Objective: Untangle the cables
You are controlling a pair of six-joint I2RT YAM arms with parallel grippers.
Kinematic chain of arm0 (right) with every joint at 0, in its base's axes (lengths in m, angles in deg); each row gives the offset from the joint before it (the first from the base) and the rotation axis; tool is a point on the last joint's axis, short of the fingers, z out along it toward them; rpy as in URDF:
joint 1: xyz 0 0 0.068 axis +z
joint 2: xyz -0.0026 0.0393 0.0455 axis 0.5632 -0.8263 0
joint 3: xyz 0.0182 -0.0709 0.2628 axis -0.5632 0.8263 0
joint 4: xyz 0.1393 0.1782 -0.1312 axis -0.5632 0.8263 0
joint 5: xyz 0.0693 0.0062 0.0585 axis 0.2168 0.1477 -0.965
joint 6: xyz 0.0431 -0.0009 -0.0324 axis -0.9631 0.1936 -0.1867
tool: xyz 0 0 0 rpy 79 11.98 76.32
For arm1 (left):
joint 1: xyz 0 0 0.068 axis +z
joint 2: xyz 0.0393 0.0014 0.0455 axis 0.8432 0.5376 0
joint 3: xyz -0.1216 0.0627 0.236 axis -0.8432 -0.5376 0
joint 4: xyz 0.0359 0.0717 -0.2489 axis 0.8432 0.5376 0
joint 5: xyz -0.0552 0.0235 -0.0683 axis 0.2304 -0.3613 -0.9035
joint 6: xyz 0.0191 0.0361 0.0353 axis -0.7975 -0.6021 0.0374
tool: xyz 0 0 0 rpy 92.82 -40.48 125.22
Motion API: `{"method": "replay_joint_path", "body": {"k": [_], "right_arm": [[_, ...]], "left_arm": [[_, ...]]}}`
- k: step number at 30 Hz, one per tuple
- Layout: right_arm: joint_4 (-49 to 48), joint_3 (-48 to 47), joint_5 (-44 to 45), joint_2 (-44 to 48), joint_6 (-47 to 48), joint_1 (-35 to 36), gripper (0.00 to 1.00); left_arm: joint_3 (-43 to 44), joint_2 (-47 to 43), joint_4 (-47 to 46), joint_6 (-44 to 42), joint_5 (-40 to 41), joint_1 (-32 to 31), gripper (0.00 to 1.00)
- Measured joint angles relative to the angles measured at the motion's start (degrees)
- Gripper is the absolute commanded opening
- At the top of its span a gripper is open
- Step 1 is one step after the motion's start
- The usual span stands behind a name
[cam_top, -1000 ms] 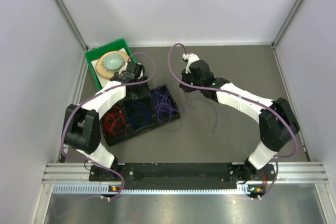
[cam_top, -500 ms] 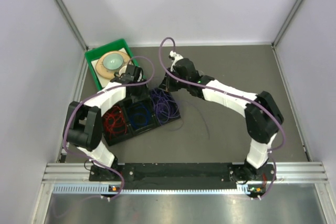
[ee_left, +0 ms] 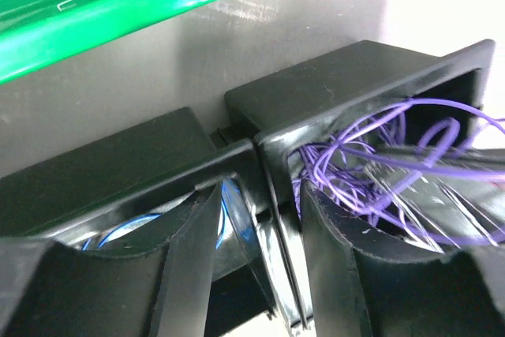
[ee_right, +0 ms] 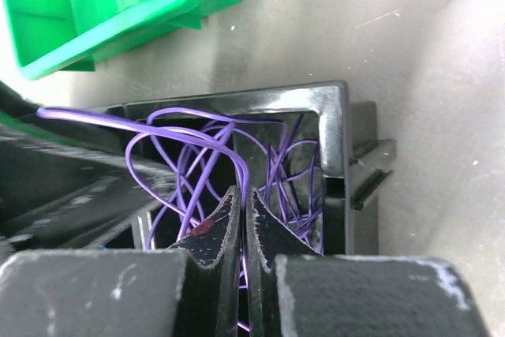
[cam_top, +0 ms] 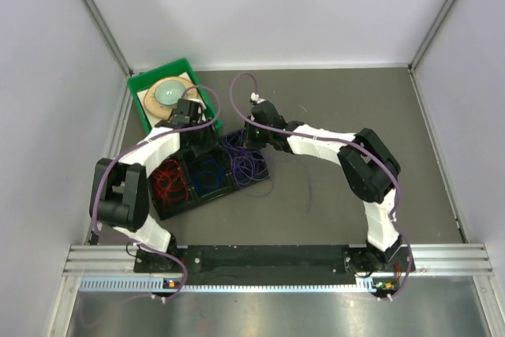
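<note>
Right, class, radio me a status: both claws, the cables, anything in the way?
Left claw open, straddling black tray divider. Right claw shut on purple cables, tangled in end compartment. Red cables, blue cables in own compartments. Green bin close behind.

A dark grey counter sits boxed by pale, evenly lit walls on three sides; metal posts rise at its far corners, and a ribbed, seemingly aluminium rail borders the near edge.
</note>
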Motion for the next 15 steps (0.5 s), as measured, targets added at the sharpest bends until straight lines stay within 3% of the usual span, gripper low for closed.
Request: {"method": "replay_joint_path", "body": {"k": [15], "right_arm": [[2.0,-1.5,5.6,-3.0,-0.6,2.2,0.0]], "left_arm": [[0.4,-8.6,-5.0,5.3,-12.4,5.2,0.5]]}}
